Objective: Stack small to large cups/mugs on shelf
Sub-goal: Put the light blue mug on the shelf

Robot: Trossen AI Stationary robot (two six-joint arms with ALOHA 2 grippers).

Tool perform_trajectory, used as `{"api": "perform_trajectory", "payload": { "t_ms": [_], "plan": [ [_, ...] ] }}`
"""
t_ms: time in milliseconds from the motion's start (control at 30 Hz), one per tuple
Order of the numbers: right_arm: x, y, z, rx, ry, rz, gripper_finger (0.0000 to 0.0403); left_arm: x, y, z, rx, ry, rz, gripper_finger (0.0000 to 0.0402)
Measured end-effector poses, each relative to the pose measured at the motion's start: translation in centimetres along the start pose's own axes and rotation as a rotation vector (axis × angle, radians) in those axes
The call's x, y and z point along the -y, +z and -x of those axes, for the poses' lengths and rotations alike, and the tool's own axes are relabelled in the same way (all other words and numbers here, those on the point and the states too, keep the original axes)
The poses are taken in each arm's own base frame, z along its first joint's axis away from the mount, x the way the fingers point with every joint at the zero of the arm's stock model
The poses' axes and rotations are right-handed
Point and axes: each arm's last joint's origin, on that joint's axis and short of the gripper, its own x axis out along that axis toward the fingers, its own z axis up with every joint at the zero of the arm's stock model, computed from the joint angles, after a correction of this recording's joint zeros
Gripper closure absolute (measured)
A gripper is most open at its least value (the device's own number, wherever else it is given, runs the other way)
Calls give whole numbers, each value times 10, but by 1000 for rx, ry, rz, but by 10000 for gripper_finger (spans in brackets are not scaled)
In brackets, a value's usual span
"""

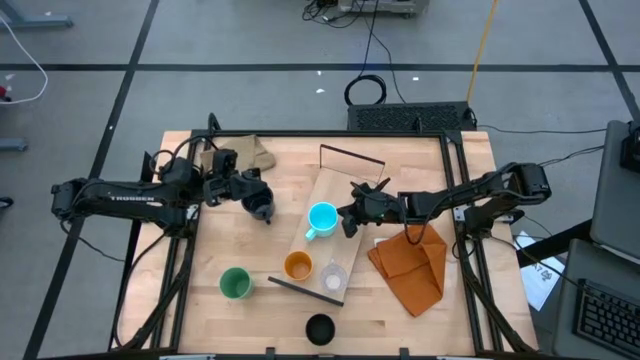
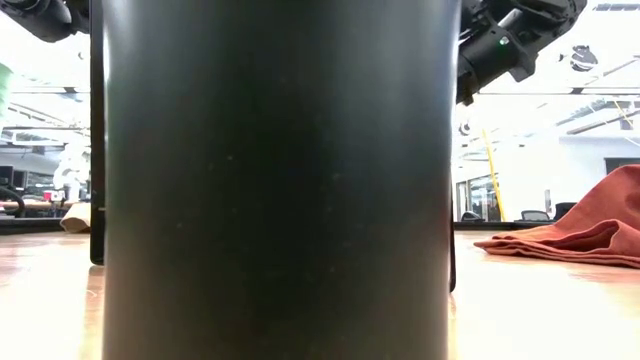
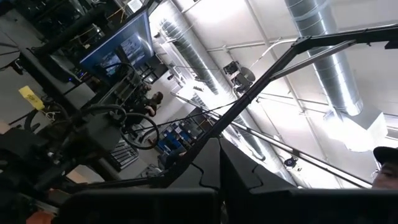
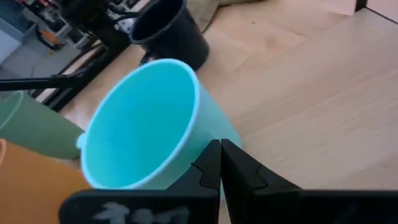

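As laid out under the overhead camera, largest item first:

Table (image 1: 250,320): light wood, carrying everything listed below.

Shelf (image 1: 335,190): long light-wood board, lying flat on the table, long axis diagonal from the back centre toward the front. Dark upright strip at each short end.

Orange cloth (image 1: 410,265): crumpled, just beside the shelf on the right arm's side. Tan cloth (image 1: 245,152): at the back, near the left arm.

Right gripper (image 4: 221,149): fingers pressed together, holding nothing, tips at the outer wall of the light-blue mug (image 1: 322,218). Cannot tell whether touching or just short of it.

Left gripper (image 3: 219,146): fingers likewise closed and empty, tilted up toward the ceiling. Hovers over the dark navy mug (image 1: 260,207); height and contact not readable.

Light-blue mug: stands upright on the middle of the shelf, long axis vertical, mouth up. Lies directly ahead of the right fingers. Handle points away from them, toward the front and the left arm's side. Nearer the right arm by far. Judged the item in hand; closed fingers would need to spread before any grasp of the wall.

Dark navy mug: upright on bare table, off the shelf.

Black cup (image 1: 319,328): upright at the front edge.

Green cup (image 1: 236,283): upright on the table, front left.

Orange cup (image 1: 298,265): upright on the shelf's front end.

Clear plastic cup (image 1: 333,275): just beside it, also on the shelf.
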Motion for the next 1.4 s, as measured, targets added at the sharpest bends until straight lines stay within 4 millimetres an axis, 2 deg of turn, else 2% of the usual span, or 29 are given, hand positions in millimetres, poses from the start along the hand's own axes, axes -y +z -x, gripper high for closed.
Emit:
{"api": "perform_trajectory", "payload": {
  "t_ms": [1067, 1400],
  "plan": [
    [-6, 3, 0, -16, 104, 16, 403, 0, -1, 0, -22, -7, 6, 401],
    [-9, 3, 1, -57, 197, 51, 403, 1, -4, -1, -34, -16, 6, 401]
  ]
}}
